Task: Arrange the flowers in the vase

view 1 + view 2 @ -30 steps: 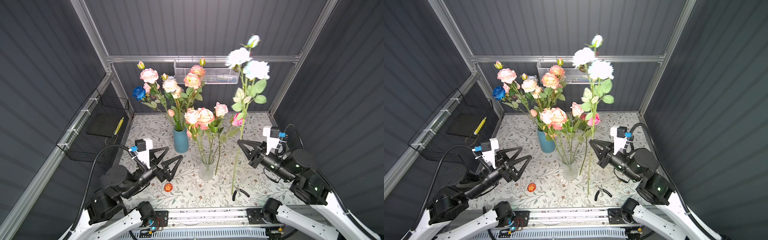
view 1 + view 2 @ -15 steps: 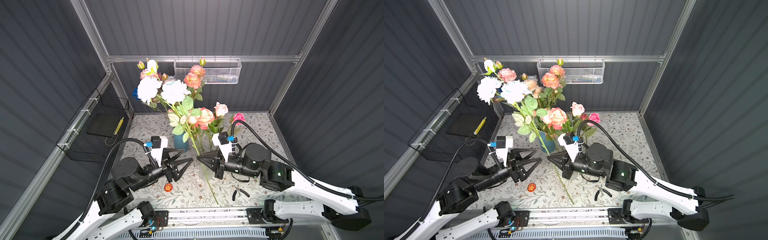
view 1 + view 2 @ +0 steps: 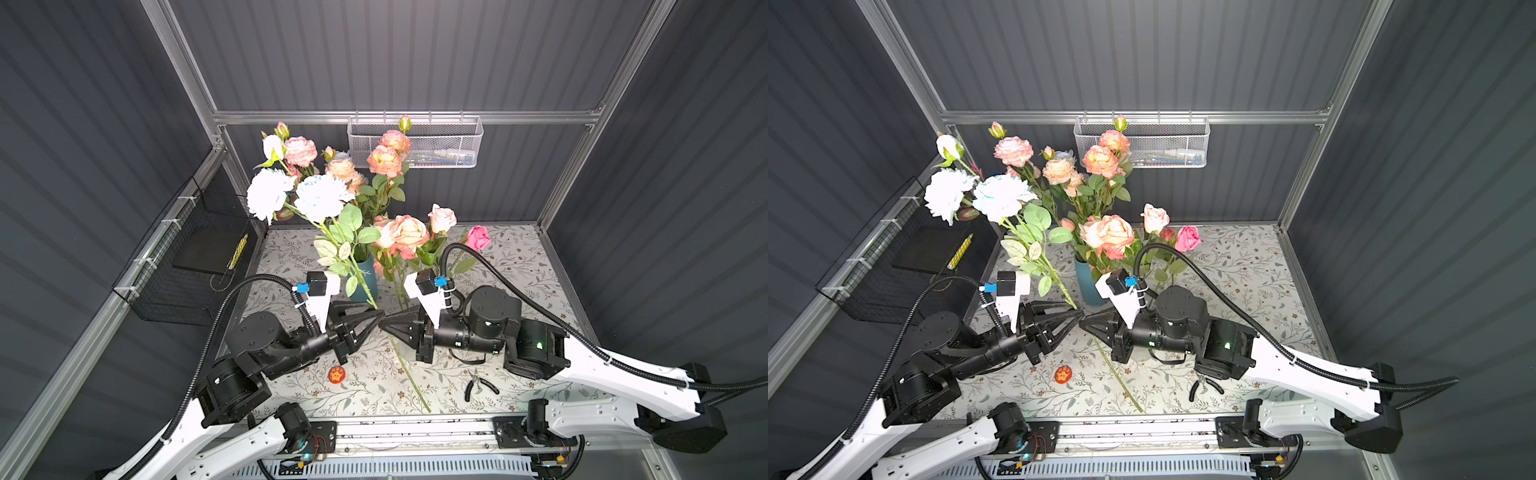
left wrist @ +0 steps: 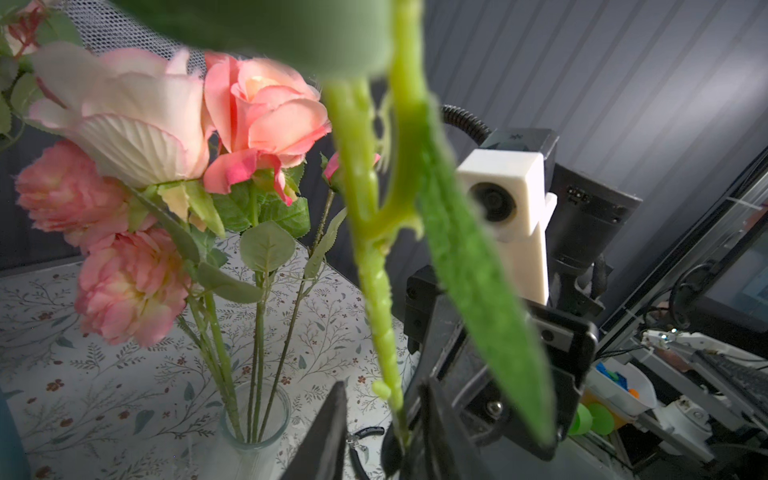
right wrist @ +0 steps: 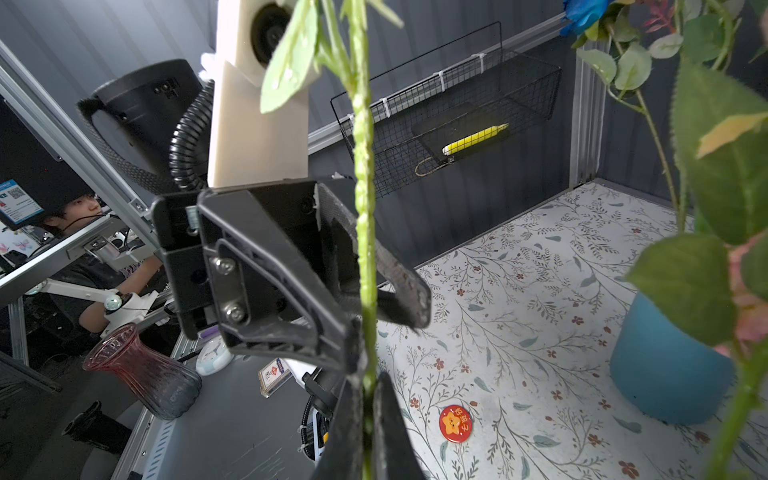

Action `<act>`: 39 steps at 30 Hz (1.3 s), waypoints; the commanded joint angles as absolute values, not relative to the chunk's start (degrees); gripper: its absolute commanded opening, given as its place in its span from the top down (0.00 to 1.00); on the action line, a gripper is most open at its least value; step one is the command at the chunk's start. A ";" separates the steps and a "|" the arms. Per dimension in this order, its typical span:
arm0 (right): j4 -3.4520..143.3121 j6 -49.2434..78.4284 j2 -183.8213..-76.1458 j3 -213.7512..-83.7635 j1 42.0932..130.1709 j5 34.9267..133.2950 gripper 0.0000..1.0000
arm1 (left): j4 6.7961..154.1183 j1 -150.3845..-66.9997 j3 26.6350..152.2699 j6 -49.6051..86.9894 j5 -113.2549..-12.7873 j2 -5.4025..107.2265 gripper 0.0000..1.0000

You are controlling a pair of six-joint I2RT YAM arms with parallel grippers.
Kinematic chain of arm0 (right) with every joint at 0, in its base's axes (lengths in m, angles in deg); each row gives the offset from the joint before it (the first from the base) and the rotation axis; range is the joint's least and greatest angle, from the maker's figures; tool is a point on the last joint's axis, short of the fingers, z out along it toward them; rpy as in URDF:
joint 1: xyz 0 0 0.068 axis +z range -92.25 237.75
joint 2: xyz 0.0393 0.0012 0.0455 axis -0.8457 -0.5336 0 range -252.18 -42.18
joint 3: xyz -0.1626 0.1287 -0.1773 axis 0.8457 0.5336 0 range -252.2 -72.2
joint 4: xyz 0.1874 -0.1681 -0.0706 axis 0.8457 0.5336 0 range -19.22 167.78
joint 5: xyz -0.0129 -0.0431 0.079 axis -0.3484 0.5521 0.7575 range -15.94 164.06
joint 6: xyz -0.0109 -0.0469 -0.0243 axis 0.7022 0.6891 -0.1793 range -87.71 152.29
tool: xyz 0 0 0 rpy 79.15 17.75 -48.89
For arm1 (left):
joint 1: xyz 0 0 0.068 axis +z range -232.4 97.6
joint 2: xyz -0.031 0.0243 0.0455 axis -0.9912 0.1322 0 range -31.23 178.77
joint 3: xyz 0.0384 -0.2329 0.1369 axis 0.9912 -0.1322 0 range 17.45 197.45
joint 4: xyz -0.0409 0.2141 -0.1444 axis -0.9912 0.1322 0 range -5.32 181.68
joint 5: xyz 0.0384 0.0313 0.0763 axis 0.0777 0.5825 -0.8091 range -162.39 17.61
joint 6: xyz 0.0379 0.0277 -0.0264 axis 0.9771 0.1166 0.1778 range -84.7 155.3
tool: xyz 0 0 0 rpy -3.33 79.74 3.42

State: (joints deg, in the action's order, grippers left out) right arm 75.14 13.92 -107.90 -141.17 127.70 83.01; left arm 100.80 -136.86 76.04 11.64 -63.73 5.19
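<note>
Mid-handover in the flower cell. Right gripper (image 3: 384, 326) clamped shut on a long green knobbly stem (image 3: 409, 374) topped with two big white peony-like blooms (image 3: 320, 199) and a white bud (image 3: 272, 146) — held at mid-length, tail slanting down below the grip toward the floral-print tabletop (image 3: 519, 270), blooms leaning up and away. Tip to tip with it, a little nearer the blooms on the same stem, left gripper (image 3: 379, 316): jaws set narrow around the shaft, a sliver of gap beside it in the left wrist view, no firm hold evident. Just beyond the meeting tips, a teal-blue round vase (image 3: 1090, 286) packed with pink, peach and cream roses (image 3: 384, 160); close by the right gripper, a clear glass vase (image 4: 257, 457) with a few pink roses (image 4: 257, 112). Step in hand, apparently: passing the white stem across. Next — pinch fully with the left, release with the right, then stand the stem upright and thread its cut end into a vase mouth clear of the leaves.
</note>
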 commanded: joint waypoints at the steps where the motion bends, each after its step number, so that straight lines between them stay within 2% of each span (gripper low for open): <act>1: 75.33 15.02 -108.71 -142.73 128.06 85.02 1.00 | 98.74 -137.12 78.12 12.62 -62.72 5.32 0.78; 3: 75.55 14.98 -108.98 -142.54 128.06 84.90 1.00 | 98.65 -137.08 78.27 12.71 -62.75 5.57 0.86; 5: 75.77 15.06 -108.56 -142.12 128.06 83.87 1.00 | 98.65 -137.11 78.56 12.71 -63.14 5.78 1.00; 6: 75.99 15.07 -108.20 -141.84 128.06 82.97 0.95 | 98.65 -137.07 78.63 12.78 -63.46 5.81 1.00; 10: 76.78 15.82 -103.88 -139.90 128.06 78.05 0.60 | 98.28 -137.08 79.37 13.87 -66.15 5.69 1.00; 12: 77.52 16.68 -100.83 -138.71 127.91 74.16 0.54 | 97.12 -137.14 79.68 14.77 -67.86 5.53 1.00; 21: 80.15 19.98 -85.25 -134.43 127.93 60.24 0.50 | 90.15 -137.07 84.63 23.07 -73.01 10.91 1.00; 31: 82.10 20.36 -80.86 -133.90 127.97 58.54 0.51 | 85.99 -137.15 90.81 29.16 -73.62 19.90 1.00; 39: 82.29 20.58 -79.80 -133.49 127.95 58.36 0.51 | 85.62 -137.19 90.23 31.84 -75.96 22.88 1.00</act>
